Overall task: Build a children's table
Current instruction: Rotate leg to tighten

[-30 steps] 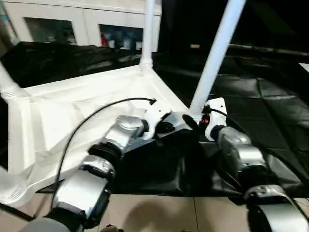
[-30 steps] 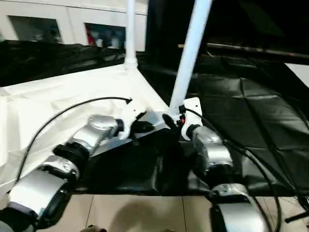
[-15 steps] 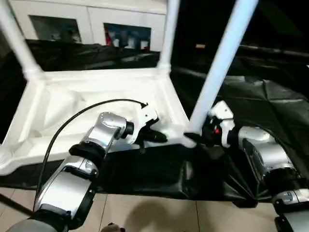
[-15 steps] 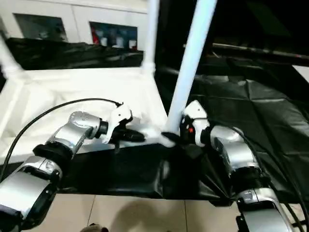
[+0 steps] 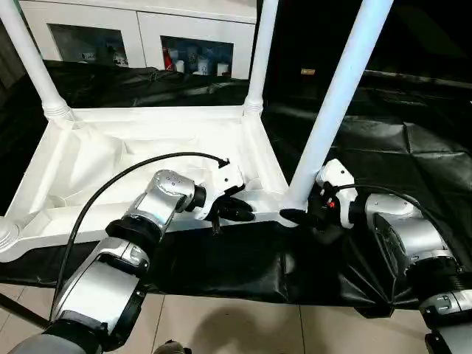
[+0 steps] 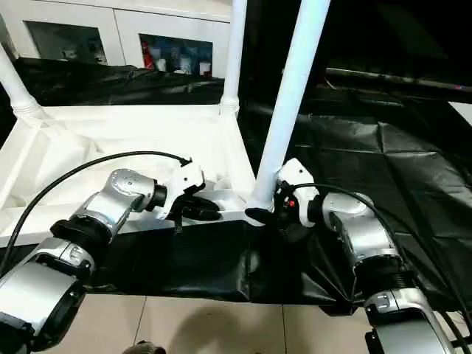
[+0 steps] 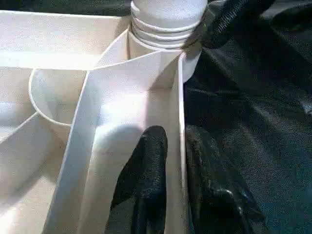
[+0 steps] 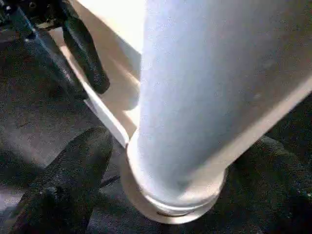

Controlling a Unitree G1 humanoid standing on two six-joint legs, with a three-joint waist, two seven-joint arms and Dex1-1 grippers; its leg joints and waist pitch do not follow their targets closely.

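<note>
The left gripper (image 5: 237,212) has drawn back from the right one and now pinches the near rim of the tabletop (image 5: 88,155), one finger either side. The right gripper (image 5: 304,214) stands open at the base of the near-right leg (image 5: 335,96); its fingers are spread round it. The smooth white plastic tabletop lies upside down on crinkled black sheeting (image 5: 413,155). Four tapered legs stand in corner sockets; the near-left one is mostly out of view.
</note>
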